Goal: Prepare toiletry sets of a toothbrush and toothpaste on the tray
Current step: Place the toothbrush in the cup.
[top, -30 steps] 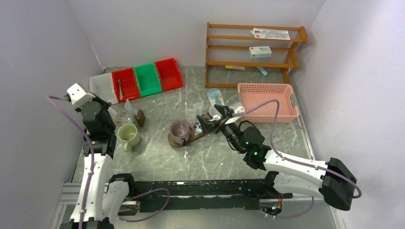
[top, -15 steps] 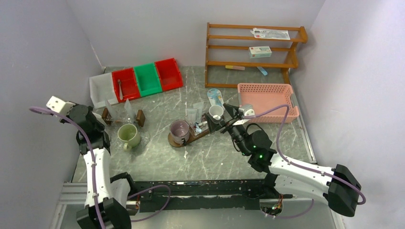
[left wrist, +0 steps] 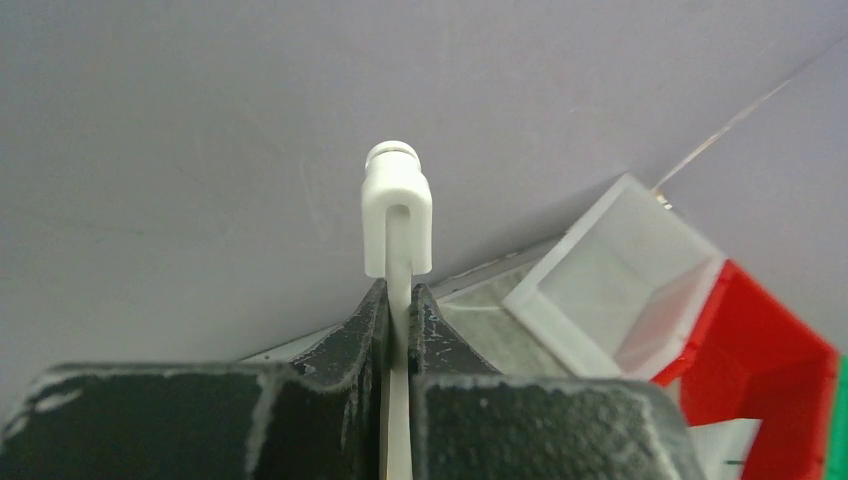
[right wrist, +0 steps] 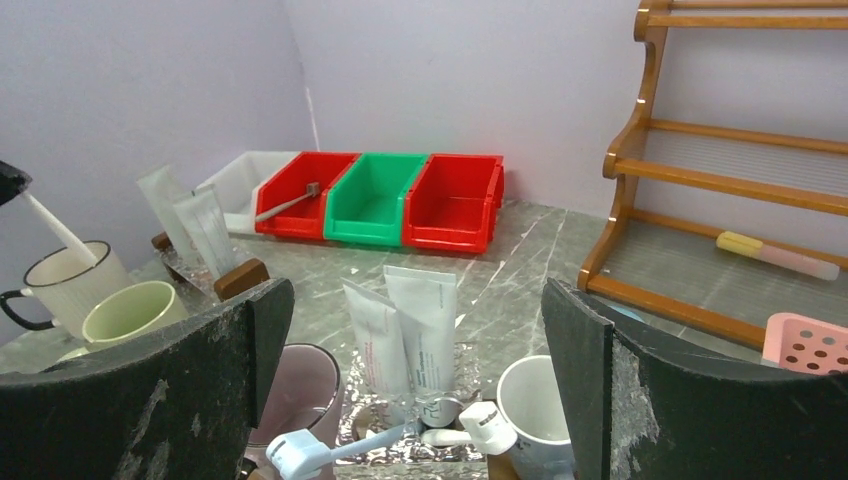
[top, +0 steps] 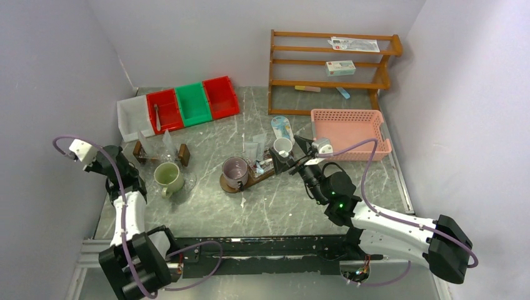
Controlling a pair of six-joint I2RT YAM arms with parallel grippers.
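The left gripper (left wrist: 398,305) squeezes a thin white toothbrush (left wrist: 397,205). The right gripper (right wrist: 415,310) is wide apart, facing two white tubes (right wrist: 424,320). Their tiny writing is too small to read.

Green bin (top: 193,103); wooden rack (top: 325,34); pink basket (top: 347,113).

Tray (top: 257,177): mid-counter, purple mug (top: 235,171) on its left end.
White cup (top: 283,147): at the tray's right end.
Right gripper (top: 290,152): jaws wide, at the white cup.
Green mug (top: 167,176): left, off the tray.
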